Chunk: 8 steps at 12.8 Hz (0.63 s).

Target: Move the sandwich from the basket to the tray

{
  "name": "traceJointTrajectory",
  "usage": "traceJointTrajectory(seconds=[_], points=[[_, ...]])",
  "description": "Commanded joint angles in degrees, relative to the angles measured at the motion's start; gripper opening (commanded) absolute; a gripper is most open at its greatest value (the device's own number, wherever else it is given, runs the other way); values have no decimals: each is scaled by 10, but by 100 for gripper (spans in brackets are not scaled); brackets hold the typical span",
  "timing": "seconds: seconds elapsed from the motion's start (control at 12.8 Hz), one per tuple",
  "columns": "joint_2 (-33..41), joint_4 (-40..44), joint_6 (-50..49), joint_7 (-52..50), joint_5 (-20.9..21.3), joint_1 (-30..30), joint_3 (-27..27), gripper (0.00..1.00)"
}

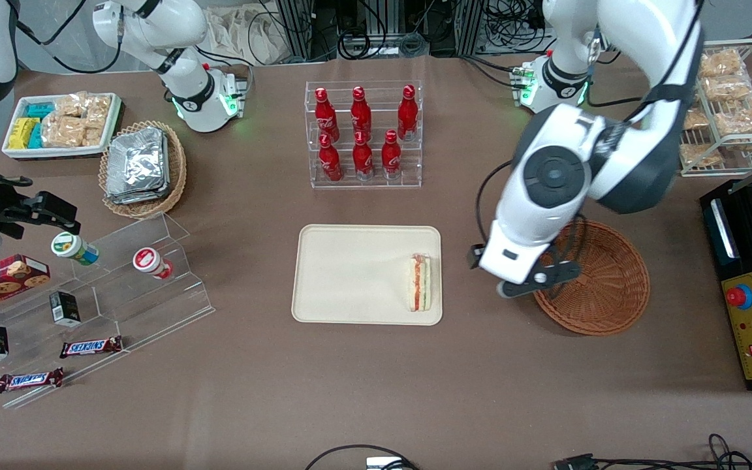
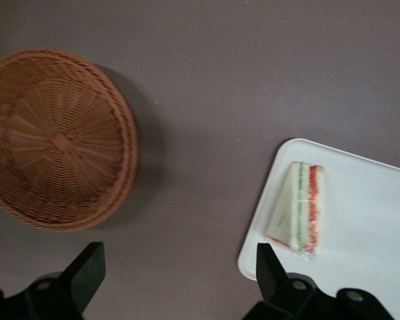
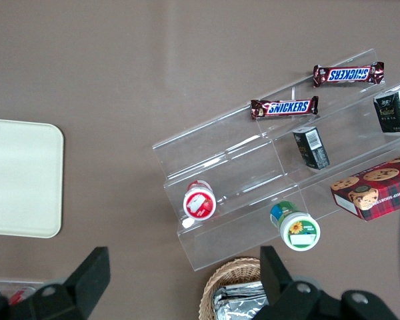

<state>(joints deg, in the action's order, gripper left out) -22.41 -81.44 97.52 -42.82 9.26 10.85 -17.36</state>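
The arm's wrist covers part of the basket (image 1: 601,281) rim nearest the tray (image 1: 350,274) in the front view, but leaves the gripper (image 1: 532,282) in view there. In the wrist view, the gripper (image 2: 177,270) shows just two wide-apart fingertips (image 2: 87,267), and the tray (image 2: 373,220) runs off-frame past the sandwich (image 2: 300,208).

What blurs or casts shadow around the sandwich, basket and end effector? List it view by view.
Left wrist view: triangular white-bread sandwich slightly soft; round reddish-brown wicker basket throws a dark shadow on the table top; open end effector empty. Front view: sharp, even light; end effector hangs over the basket's rim, beside the cream rectangular tray.
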Motion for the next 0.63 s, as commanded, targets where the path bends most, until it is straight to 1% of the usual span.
traceJointTrajectory(seconds=[0.0,0.16,0.24,0.31,0.39,0.55], points=[[88,-77,-4,87,-22,-64,-2,100],[134,-113,-9,137,-29,-74,8,100],[150,-122,-13,167,-35,-68,42,100],[164,-125,-26,212,-53,-65,66,100],[175,-125,-45,255,-60,-65,84,100],[192,-124,-68,320,-62,-47,135,100]])
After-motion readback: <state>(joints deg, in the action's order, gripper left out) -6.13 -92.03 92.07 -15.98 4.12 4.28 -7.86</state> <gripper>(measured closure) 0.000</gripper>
